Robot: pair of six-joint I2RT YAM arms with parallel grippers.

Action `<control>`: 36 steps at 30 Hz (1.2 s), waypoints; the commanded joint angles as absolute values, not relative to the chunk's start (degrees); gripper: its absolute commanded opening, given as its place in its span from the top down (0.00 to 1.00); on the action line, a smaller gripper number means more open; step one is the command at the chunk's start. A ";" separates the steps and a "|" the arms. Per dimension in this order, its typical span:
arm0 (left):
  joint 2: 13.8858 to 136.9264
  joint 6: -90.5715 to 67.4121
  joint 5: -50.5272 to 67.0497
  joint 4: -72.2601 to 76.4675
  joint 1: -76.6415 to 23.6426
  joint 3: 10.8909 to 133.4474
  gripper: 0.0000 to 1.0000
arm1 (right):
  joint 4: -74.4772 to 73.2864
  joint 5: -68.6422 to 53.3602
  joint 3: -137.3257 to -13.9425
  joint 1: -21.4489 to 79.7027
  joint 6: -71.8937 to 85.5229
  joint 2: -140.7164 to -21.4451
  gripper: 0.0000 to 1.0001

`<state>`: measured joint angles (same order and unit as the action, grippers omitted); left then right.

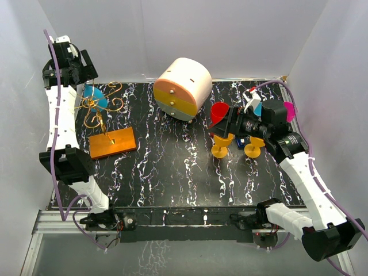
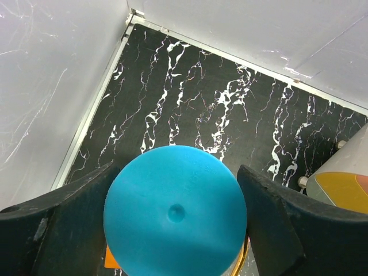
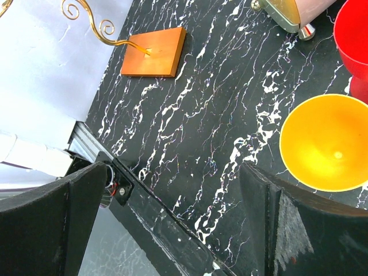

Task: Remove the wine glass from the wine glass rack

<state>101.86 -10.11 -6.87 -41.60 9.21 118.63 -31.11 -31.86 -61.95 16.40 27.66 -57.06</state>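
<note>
The wine glass (image 1: 94,95) is blue and hangs foot-up on the wine glass rack (image 1: 103,110), a gold wire stand on an orange base block (image 1: 112,142) at the left of the table. My left gripper (image 1: 85,77) is over it. In the left wrist view the round blue foot (image 2: 175,210) fills the gap between the two black fingers (image 2: 276,224). The fingers stand wide on either side, and I see no grip. My right gripper (image 1: 229,122) hovers open at the right with nothing in it (image 3: 172,218). The rack's base (image 3: 154,52) also shows in the right wrist view.
A white-and-orange drawer box (image 1: 183,87) stands at the back centre. Around the right gripper are a red glass (image 1: 219,113), two yellow ones (image 1: 220,150), a magenta one (image 1: 289,109) and a blue one. White walls close in the left, back and right.
</note>
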 commanded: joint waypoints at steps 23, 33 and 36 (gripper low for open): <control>96.93 -10.72 -7.38 -41.57 9.40 121.70 0.37 | -27.07 -33.08 -60.83 16.61 28.39 -56.34 0.02; 96.56 -9.47 -0.53 -39.12 9.44 120.81 0.37 | -26.83 -33.14 -60.85 16.59 28.47 -56.68 0.02; 96.70 -8.91 1.27 -39.14 9.43 120.74 0.37 | -26.72 -33.28 -60.91 16.59 28.52 -56.77 0.02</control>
<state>101.12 -10.13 -2.90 -40.56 9.21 119.39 -30.83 -32.16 -60.95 16.40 28.58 -57.06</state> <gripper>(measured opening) 0.726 0.983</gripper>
